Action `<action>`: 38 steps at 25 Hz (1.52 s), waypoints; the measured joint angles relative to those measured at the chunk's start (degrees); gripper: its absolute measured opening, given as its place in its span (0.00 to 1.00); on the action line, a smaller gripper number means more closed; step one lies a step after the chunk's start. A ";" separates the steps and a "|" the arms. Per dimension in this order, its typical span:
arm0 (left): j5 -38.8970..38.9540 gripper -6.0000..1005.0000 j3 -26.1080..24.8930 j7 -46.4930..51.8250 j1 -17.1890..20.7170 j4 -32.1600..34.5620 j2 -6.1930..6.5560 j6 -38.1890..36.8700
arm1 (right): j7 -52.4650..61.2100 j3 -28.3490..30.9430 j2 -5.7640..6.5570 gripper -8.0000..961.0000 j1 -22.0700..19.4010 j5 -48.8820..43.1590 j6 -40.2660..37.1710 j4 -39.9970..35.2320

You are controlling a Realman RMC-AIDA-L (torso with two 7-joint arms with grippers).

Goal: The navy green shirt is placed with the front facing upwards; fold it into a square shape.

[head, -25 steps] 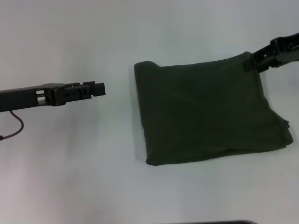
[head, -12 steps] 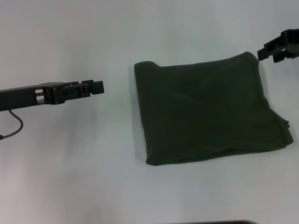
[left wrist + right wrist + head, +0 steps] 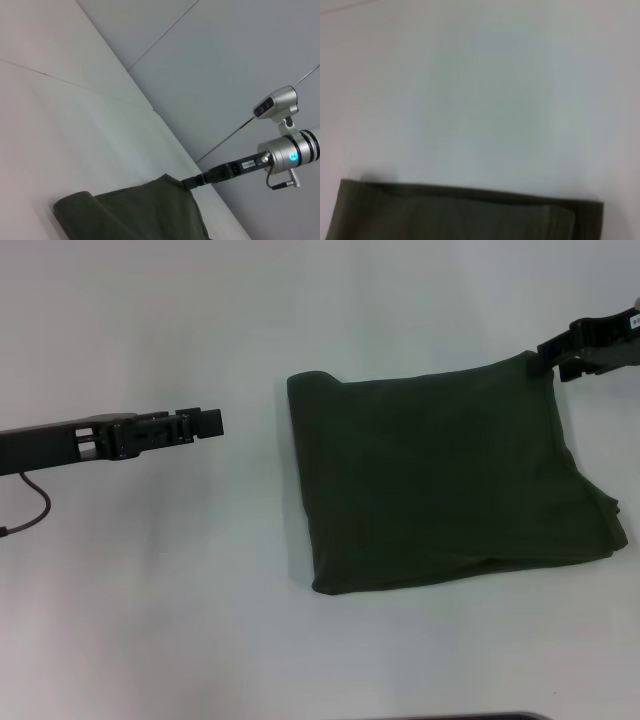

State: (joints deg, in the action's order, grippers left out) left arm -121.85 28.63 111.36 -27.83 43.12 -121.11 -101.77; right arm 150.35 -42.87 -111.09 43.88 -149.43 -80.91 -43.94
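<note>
- the navy green shirt (image 3: 445, 480) lies folded into a rough square on the white table (image 3: 200, 590), right of centre, with layered edges showing along its right side.
- the right claw (image 3: 552, 350) sits at the shirt's far right corner; i cannot tell whether it is open or closed.
- the left claw (image 3: 212, 423) hovers well apart from the shirt, on its left; its state is also unclear.

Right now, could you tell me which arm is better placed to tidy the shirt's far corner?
Probably right: its tool sits at the shirt's far right corner, while the left tool hovers well clear.
</note>
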 joint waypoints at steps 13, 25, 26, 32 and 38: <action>0.02 0.63 0.11 0.00 0.15 -0.14 0.00 0.18 | -0.79 0.51 -1.51 0.49 -0.40 2.21 3.31 0.64; -0.22 0.63 0.54 -0.03 0.07 -0.21 -0.11 0.88 | -0.26 1.56 -0.85 0.05 -1.18 2.17 3.79 0.13; -0.22 0.63 0.56 -0.02 0.08 -0.23 -0.13 0.88 | -0.26 1.56 -0.85 0.04 -1.18 2.17 3.79 0.13; -0.12 0.63 0.55 0.00 0.14 -0.23 -0.24 0.65 | -0.35 1.79 -0.71 0.03 -1.35 2.19 5.04 0.49; -0.08 0.63 0.21 0.00 0.40 -0.23 -0.27 0.65 | -0.56 1.62 -0.70 0.08 -1.24 2.14 3.93 0.76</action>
State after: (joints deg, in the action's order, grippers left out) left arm -121.93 28.84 111.36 -27.43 42.89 -121.38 -101.12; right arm 149.79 -41.26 -111.80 42.64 -147.28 -76.99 -43.18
